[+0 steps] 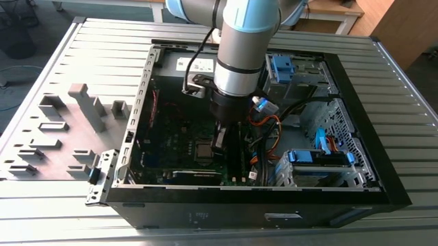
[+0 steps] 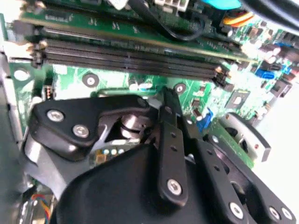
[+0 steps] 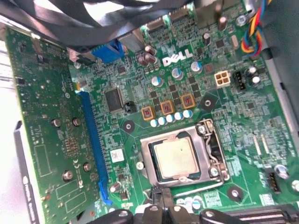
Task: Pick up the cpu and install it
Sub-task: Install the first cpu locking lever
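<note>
1. Cpu point(image 3: 176, 157) lies flat in the motherboard socket point(image 3: 184, 156), so placement looks done.
2. Socket frame around it looks lowered; whether it is latched is unclear.
3. Pincer point(image 1: 220, 145) hangs just beside the socket; it is shut, holding nothing.

Ribbed grey metal bench point(image 1: 61, 56) under bright even light; grey floor point(image 1: 27, 66) beyond; wooden furniture point(image 1: 400, 25) at far corner.

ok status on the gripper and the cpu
Black gripper low inside the open PC case, above the motherboard. Dull silver-grey square cpu lies in its socket frame. Nothing on it.
</note>
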You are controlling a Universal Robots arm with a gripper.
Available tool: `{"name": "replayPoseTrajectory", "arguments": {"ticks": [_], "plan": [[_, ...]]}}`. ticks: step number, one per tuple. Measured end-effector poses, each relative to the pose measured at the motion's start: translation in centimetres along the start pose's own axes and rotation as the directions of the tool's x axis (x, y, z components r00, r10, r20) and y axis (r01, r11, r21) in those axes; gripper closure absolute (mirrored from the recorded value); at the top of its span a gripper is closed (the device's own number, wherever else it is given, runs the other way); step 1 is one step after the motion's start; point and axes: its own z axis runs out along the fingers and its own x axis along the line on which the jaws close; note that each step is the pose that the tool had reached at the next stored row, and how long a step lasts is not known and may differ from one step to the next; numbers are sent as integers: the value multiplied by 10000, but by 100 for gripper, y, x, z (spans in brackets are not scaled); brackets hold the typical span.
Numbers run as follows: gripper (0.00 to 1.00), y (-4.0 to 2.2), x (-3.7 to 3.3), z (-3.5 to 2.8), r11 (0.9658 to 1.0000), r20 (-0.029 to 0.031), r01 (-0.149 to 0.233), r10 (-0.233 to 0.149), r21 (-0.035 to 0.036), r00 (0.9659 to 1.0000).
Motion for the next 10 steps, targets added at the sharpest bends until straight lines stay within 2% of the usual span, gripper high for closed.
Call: {"name": "replayPoseTrajectory", "arguments": {"ticks": [2, 5, 7, 10], "plan": [[89, -1, 13, -41, 10000, 20, 3, -3, -5, 10000], [89, -1, 17, -44, 10000, 34, 3, -3, -6, 10000], [89, -2, 19, -43, 10000, 64, -1, 1, 9, 10000], [89, -2, 17, -29, 9999, 146, -43, 41, 139, 9999]]}}
